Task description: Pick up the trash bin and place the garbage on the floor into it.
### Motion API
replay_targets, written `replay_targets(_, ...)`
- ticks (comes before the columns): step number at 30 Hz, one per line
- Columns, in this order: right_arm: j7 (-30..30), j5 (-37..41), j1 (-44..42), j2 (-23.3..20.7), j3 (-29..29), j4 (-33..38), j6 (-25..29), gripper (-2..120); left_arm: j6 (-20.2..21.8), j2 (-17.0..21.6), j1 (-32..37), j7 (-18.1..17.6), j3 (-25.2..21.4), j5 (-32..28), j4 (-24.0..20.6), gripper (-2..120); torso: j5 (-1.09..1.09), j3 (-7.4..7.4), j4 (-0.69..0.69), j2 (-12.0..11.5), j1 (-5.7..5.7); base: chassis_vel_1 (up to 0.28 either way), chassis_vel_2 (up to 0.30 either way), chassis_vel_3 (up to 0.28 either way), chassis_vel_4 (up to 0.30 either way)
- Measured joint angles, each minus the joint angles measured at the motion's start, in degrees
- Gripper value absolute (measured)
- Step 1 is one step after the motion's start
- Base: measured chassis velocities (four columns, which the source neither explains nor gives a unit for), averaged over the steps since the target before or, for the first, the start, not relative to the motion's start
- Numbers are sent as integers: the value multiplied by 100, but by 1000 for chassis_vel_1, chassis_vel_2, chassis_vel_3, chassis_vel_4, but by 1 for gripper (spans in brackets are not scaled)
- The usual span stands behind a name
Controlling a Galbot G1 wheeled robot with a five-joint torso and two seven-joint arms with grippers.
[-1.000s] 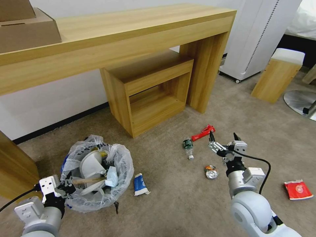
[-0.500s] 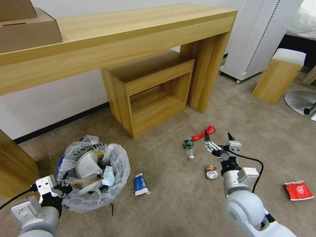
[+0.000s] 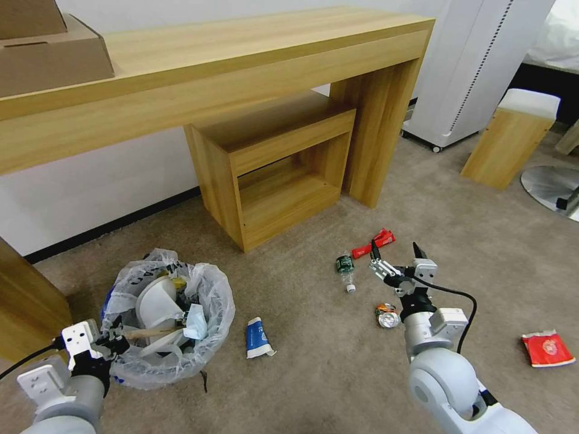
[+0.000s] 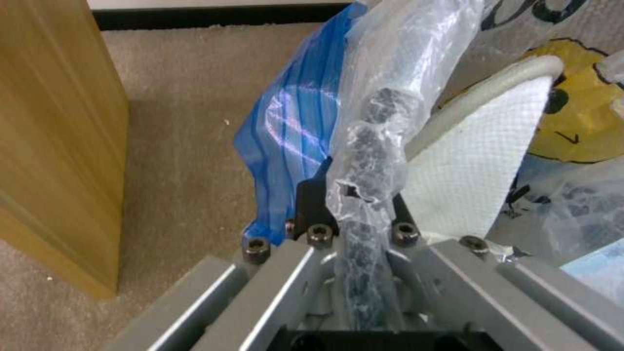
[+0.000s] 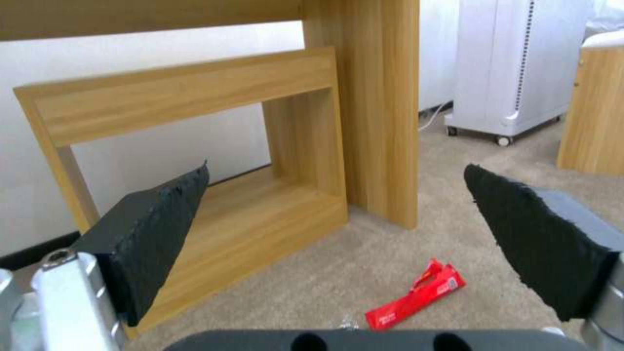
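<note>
At lower left, the left gripper (image 3: pixel 114 345) clamps the trash bin (image 3: pixel 166 322) by its crinkly rim. At right, the right gripper (image 3: pixel 395 253), jaws apart, hangs above the red packet (image 3: pixel 373 243), which looks light and flat, best pinched mid-length.

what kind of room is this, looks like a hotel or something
Probably a hotel-style bedroom or a mock-up of one: a long wooden desk against the wall with a nested open shelf unit beneath it, beige carpet, and what looks like a bed's edge at far right.
</note>
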Motion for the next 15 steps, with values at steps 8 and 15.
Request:
replay_targets(8,-9,-34,-121,26,52,62,3,100,-28,3,7,2,10,1,-7,0,0,0,0,0,0,0,0,0,0)
replay_targets(15,278,616,261,-137,-337,138,-652,100,-69,-28,45,12,54,56,-24,0,-1,0,-1,0,0,0,0,0,0)
